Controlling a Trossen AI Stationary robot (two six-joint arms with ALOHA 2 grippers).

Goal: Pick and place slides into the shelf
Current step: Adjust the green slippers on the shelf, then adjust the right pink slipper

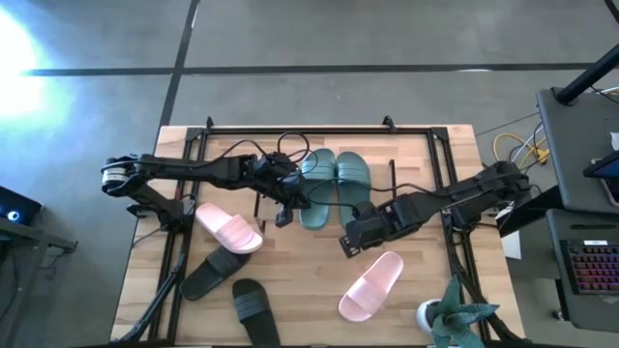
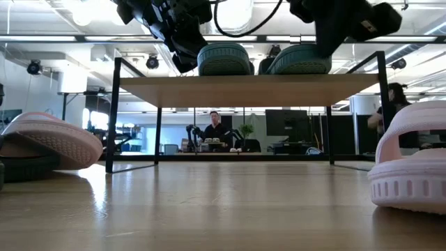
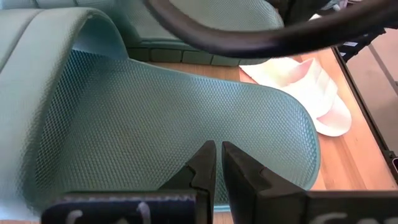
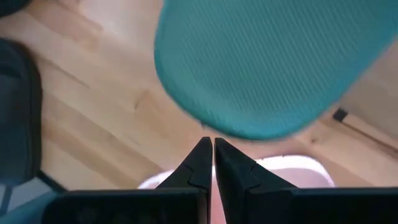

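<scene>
Two teal slides lie side by side, soles down, on the shelf's wood board. My left gripper is shut and hangs over the heel end of the left teal slide. My right gripper is shut and points down, just off the right teal slide's heel, above the table and a pink slide. A second pink slide and two black slides lie on the table. My left gripper's shut fingertips stand over the heel part of the left teal slide's footbed, coming slantwise from above. Whether they touch it I cannot tell.
A large black tube frame runs around the table. A potted plant stands at the near right corner. A desk with a keyboard is off the right edge. People sit in the room beyond.
</scene>
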